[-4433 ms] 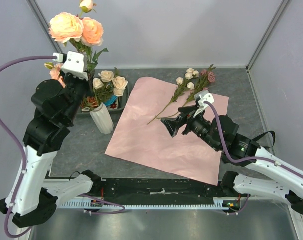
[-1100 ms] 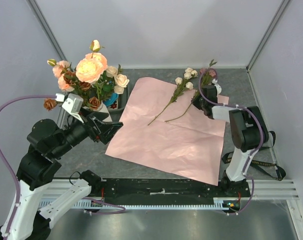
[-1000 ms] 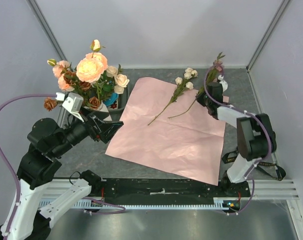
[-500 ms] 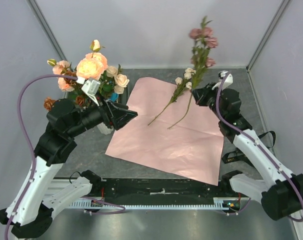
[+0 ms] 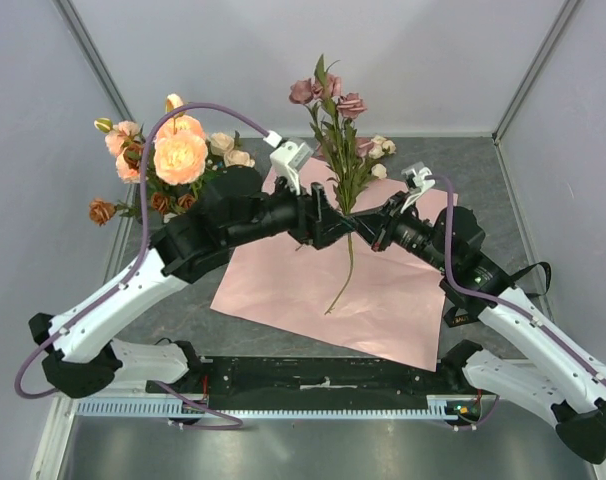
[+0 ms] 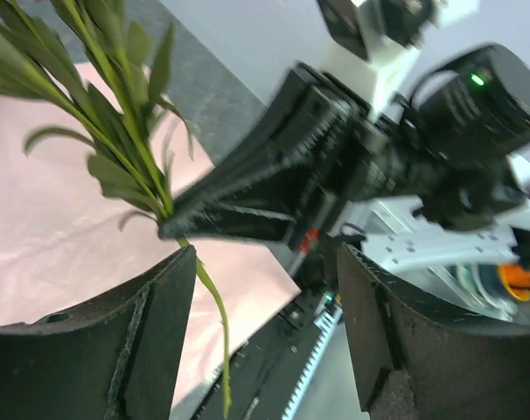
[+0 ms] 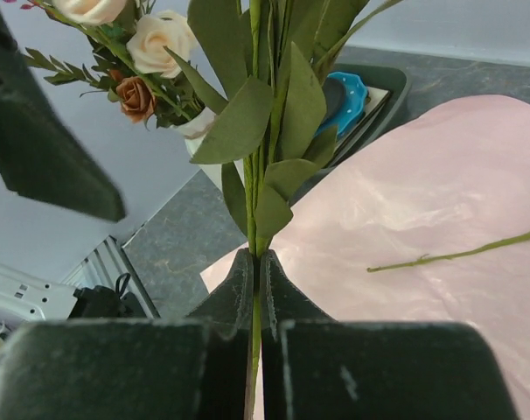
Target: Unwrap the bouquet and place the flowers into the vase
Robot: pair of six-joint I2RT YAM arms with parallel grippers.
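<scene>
Right tool (image 7: 254,258): jaws fully closed on the mauve rose stem (image 5: 340,190), gripping it low on the leafy part. Bare stalk hangs below the grip.

Left tool (image 6: 265,254): jaws wide apart, holding nothing. In the left wrist view its fingers (image 6: 151,324) stand either side of the right tool's tip, and the stalk passes just beside the left-hand finger.

Stem axis: up-down in the top view with a slight tilt. Blooms sit at upper centre and the cut end points to lower centre, over the pink paper (image 5: 383,300).

Arms: the right reaches from lower right diagonally to centre. The left stretches from lower left across to centre. The tools meet tip to tip.

Stem look: dusty mauve blooms, long narrow green leaves, thin green stalk.

Other flowers (image 5: 180,155): peach, cream and rust, bunched at upper left. The vase (image 7: 198,127) shows only as a white rim under them. A cream rose stem (image 5: 380,148) lies on the pink paper, its blooms at the far edge.
</scene>
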